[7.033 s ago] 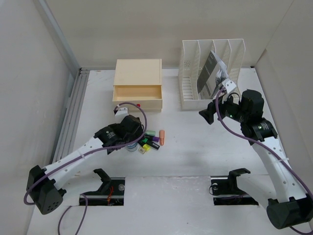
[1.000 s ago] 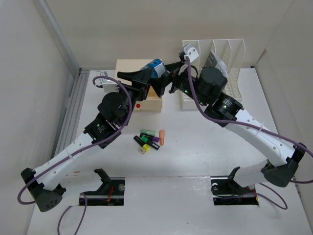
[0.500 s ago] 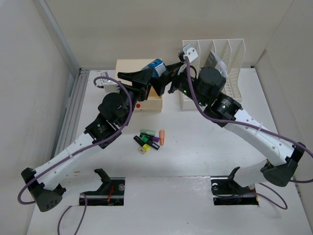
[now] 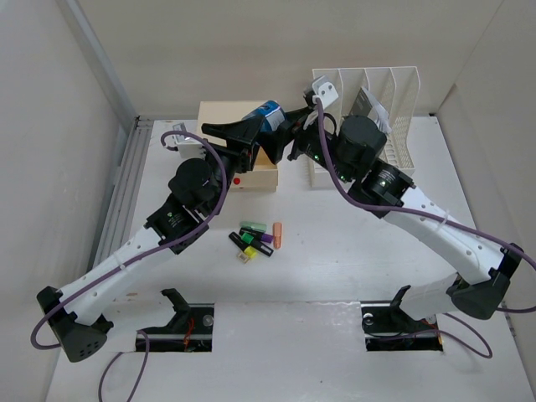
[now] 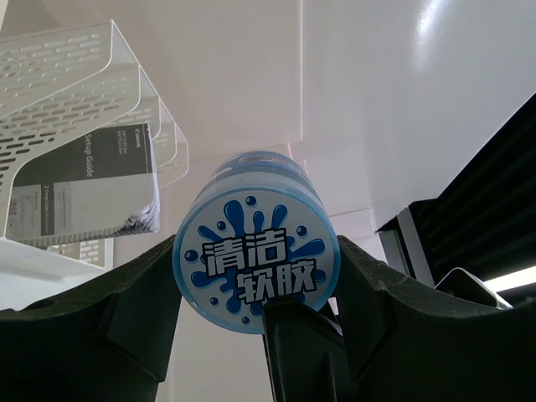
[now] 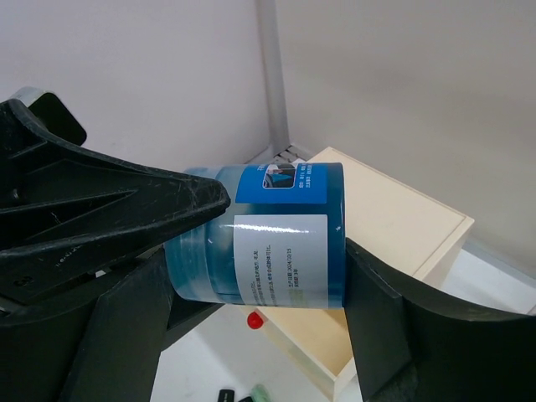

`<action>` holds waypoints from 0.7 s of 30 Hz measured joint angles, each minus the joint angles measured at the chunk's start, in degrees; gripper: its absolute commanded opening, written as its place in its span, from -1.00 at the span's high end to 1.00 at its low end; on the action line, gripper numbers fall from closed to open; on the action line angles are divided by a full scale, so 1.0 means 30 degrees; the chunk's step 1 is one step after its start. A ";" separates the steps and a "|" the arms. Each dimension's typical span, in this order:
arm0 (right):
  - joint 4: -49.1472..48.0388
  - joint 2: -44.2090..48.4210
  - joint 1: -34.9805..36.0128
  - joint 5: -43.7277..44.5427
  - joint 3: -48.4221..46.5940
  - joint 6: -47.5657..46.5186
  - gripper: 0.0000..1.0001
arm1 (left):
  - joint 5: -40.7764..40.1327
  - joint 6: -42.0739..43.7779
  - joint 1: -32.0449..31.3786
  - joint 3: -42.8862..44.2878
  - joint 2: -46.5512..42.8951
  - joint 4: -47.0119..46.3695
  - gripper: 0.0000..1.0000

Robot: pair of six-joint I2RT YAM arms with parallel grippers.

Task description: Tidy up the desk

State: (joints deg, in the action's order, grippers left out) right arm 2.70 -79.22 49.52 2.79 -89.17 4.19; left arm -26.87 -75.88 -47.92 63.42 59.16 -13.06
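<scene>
Near the middle, markers (image 4: 255, 237) are scattered on the white desk (image 4: 335, 276). Above it, a blue jar (image 5: 255, 272) is clamped by the left gripper (image 5: 257, 243). The jaws of the right gripper (image 6: 255, 251) are closed on the jar too. The drawer box (image 4: 219, 113) behind is partly hidden.

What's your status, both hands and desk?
Left hand holds jar above box. Right hand grips jar too. Markers loose on desk.
</scene>
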 measured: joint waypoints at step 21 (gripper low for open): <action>-0.0313 0.0729 0.0000 0.0029 0.0787 -0.0415 1.00 | 0.0576 -0.0233 -0.0117 0.0000 0.0007 0.0015 -0.35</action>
State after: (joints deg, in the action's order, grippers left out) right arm 1.76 -77.03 49.52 2.87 -86.80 2.94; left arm -25.15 -76.58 -48.27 63.42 59.18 -13.02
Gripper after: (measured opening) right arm 0.780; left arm 0.635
